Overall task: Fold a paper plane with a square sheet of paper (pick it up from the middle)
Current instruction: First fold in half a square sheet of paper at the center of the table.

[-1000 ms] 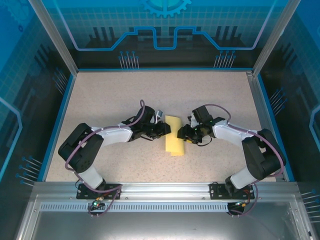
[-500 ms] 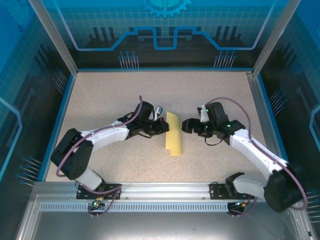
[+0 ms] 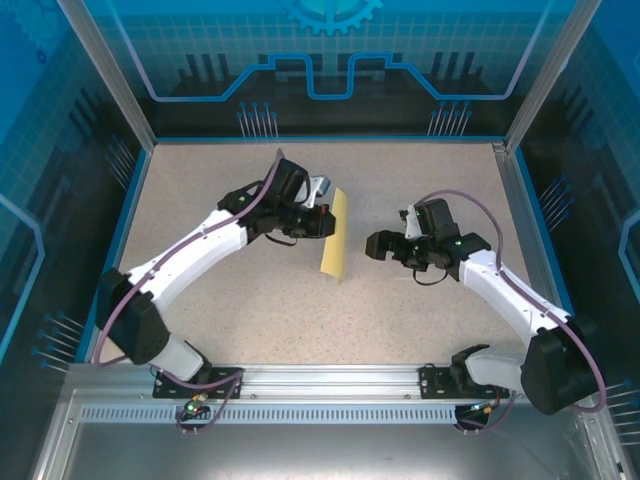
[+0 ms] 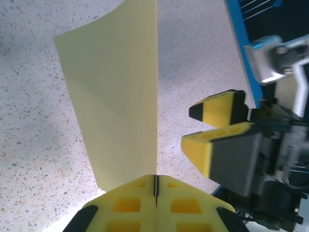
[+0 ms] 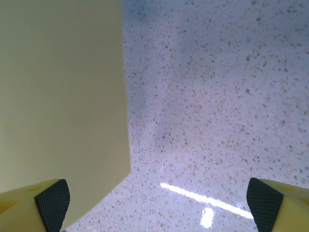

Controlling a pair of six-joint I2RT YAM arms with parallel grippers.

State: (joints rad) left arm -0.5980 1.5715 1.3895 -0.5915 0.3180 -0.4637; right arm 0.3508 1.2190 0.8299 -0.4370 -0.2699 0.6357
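Centre-left in the top view, the left gripper (image 3: pixel 322 222) was clamped shut on the square sheet of paper (image 3: pixel 333 235), its yellow pads (image 4: pixel 130 203) pressed together partway along one long edge of it. The sheet looked already doubled into a narrow strip. It stood on edge in the middle of the frame, slanting toward the lower centre. I could not tell whether its far end touched the table (image 3: pixel 220 320). Pinching it partway along its long edge probably kept the layers together and left the free length open to the other arm. In the left wrist view the strip ran up the frame from the pads, bowing slightly to the left.

Just right of the strip, the right gripper (image 3: pixel 375 245) hung with its jaws spread wide and nothing between them. It pointed at the paper but was apart from it — likely ready for a fresh hold.

Around both lay bare speckled tabletop, edged by a blue rim (image 3: pixel 122 235). Nothing stood in the gap — the likelier trouble was the limp sheet bending or slipping.
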